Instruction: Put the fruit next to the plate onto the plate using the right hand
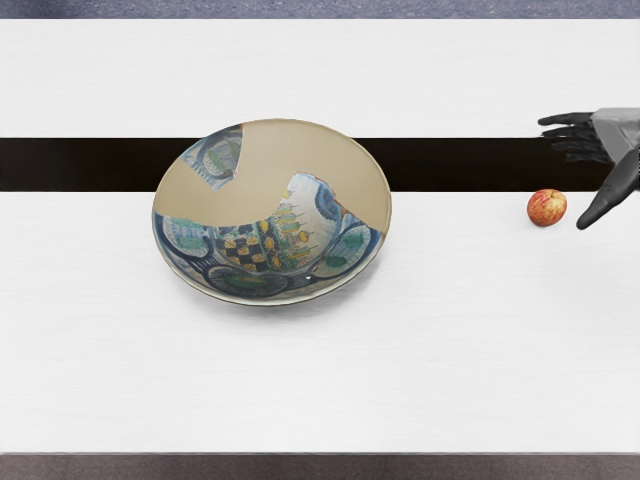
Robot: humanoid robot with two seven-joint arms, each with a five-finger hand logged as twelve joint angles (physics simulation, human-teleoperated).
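The apple (547,207) lies on the white table (450,350). We see it just beside the spread, empty fingers (605,195) of the right hand (608,140), untouched and well apart from the patterned plate (270,160). A dark band (80,165) crosses the table.

Red-yellow apple (546,207) right of patterned plate (180,180)

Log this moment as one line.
phase: pre-grasp | right robot hand: open, beside apple, no grasp | apple: right of plate | plate: no fruit

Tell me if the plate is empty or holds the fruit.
Empty. Nothing lies in the plate; the apple sits on the table to its right, near the right hand.
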